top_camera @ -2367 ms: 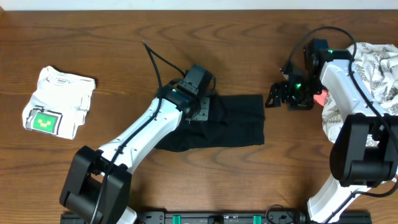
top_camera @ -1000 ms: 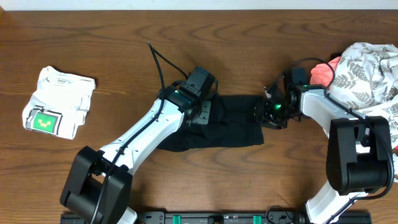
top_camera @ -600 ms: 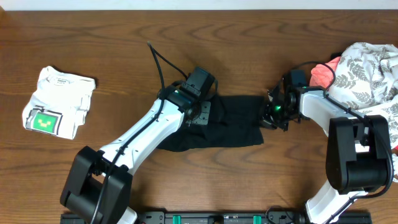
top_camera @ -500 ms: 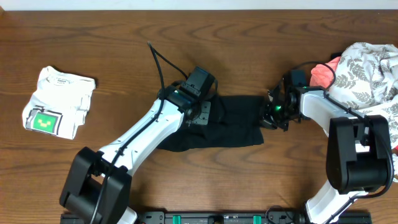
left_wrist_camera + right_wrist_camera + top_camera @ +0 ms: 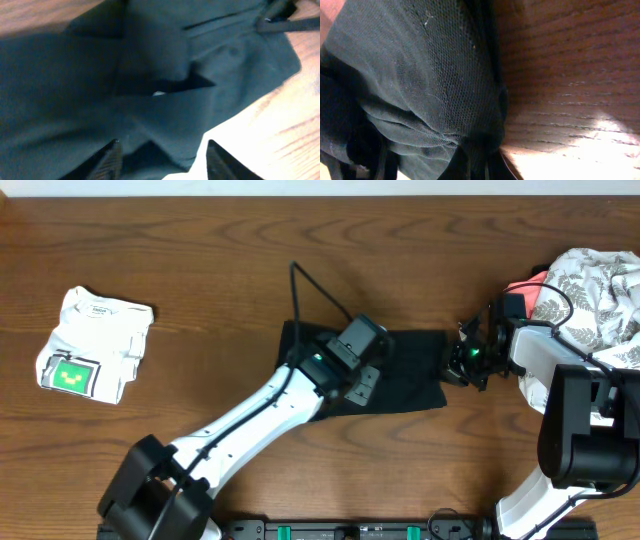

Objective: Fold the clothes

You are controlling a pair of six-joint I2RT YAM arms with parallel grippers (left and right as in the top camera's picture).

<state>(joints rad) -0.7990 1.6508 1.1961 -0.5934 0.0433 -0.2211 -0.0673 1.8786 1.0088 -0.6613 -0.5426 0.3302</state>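
**Garment:** The black garment [image 5: 412, 368] lies flat on the tabletop [image 5: 200, 240]. It sits directly beneath the left jaws and reaches across to the right jaws.

**Left jaws:** Parted, with both tips over the cloth [image 5: 150, 75] and nothing gripped between them.

**Right jaws:** Clenched on the garment edge nearest them, with the mesh [image 5: 420, 75] bunched into the grip.

**Other items:** The folded white tee [image 5: 92, 342] lies well beyond the left jaws. The leaf-print pile [image 5: 600, 290] is heaped just behind the right jaws.

**Risk:** The cloth under the left jaws is creased and overlapped, and it is not pinned. A pull from the right jaws would likely drag the whole piece. The thin hem could also slip free, leaving a skewed fold.
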